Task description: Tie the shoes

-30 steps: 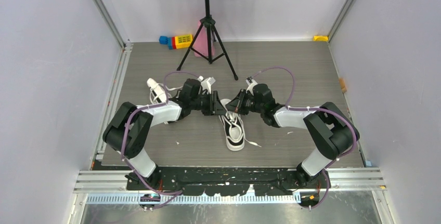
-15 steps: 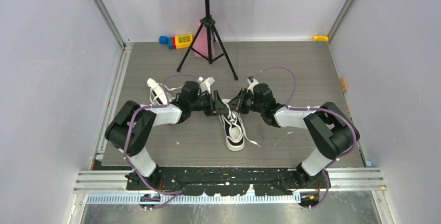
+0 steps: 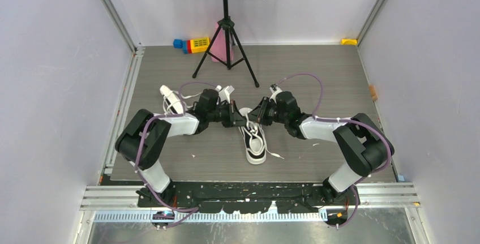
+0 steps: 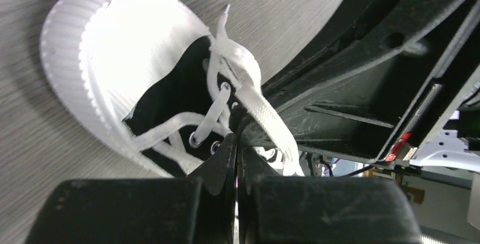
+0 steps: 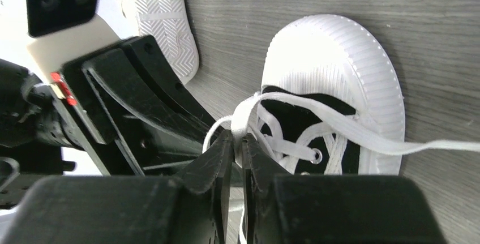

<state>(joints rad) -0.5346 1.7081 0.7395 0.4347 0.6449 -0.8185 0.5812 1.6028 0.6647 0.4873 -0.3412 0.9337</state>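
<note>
One of the shoes (image 3: 255, 142) stands in the middle of the table, black with a white toe cap (image 4: 107, 46) pointing to the back edge. The other shoe (image 3: 170, 99) lies behind my left arm, its sole (image 5: 161, 17) showing. Both grippers meet over the middle shoe's tongue. My right gripper (image 5: 238, 137) pinches a loop of white lace (image 5: 244, 114) between nearly closed fingers. My left gripper (image 4: 238, 142) is shut; a flat lace (image 4: 266, 114) runs past its tip, and none shows between its pads. One loose lace end (image 3: 275, 155) trails to the right.
A black tripod music stand (image 3: 226, 34) rises at the back centre. Coloured toy blocks (image 3: 192, 44) and a pink object (image 3: 217, 48) lie near its feet. A small yellow item (image 3: 349, 41) sits in the back right corner. Walls close in on both sides.
My left gripper has shut beside the lace loop. The right gripper's fingers have eased slightly but still pinch the lace. Both arms have barely shifted.
</note>
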